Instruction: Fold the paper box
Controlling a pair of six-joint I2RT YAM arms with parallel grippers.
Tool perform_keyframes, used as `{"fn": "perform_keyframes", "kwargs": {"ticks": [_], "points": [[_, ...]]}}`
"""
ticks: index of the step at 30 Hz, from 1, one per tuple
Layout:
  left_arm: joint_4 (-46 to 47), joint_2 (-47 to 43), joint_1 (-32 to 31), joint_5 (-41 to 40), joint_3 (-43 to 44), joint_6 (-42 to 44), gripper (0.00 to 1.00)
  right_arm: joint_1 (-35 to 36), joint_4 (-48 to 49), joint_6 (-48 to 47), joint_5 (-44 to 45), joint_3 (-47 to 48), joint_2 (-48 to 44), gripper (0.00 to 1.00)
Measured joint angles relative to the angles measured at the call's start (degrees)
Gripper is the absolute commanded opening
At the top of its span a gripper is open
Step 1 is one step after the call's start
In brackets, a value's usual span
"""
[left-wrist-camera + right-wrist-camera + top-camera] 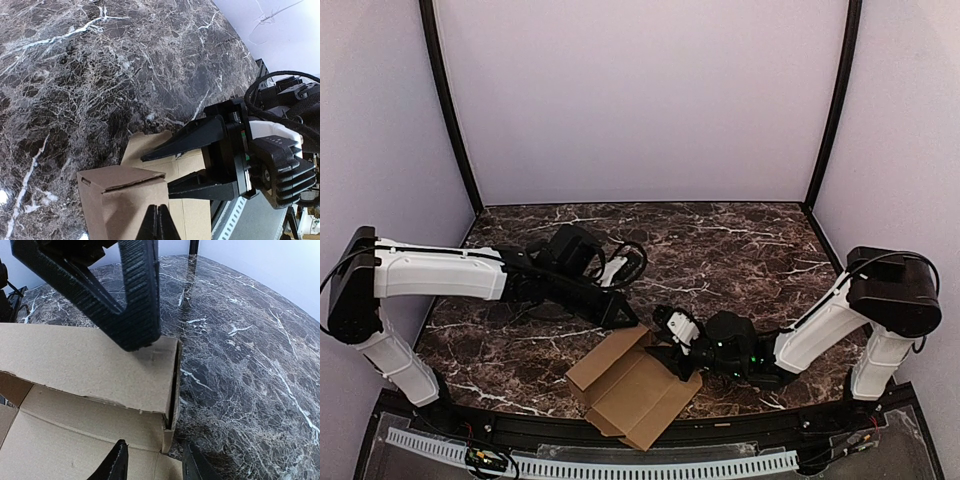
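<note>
Left gripper (628,318) is seen fully closed, its tips set against the raised panel of the paper box (638,398); whether any cardboard is pinched cannot be told. The right gripper (155,450) is held partly open, its fingers placed either side of that panel's end corner without being clamped on it. The box is laid, part-folded, at the middle of the near edge of the table (740,240).

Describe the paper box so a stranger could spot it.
On the dark marble table, look at the middle of the near edge. The paper box lies there, partly folded, one flap raised. It alone is brown cardboard; the left gripper and right gripper beside it are black.
</note>
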Motion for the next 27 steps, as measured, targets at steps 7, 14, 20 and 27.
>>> {"fn": "perform_keyframes", "kwargs": {"ticks": [7,14,20,27], "points": [[0.55,0.48,0.0,-2.34,-0.02,-0.07,0.01,0.0,0.33,-0.63,0.57,1.14,1.33,0.26],[0.79,1.22,0.0,-3.8,-0.87,-0.24,0.01,0.0,0.5,-1.73,1.49,2.99,2.71,0.14],[1.09,1.22,0.0,-4.13,-1.25,-0.31,0.01,-0.02,0.85,-2.27,1.57,3.65,3.45,0.03],[1.97,1.22,0.0,-4.11,-1.6,-0.7,0.01,-0.02,0.83,-2.32,1.46,4.72,4.31,0.04]]}}
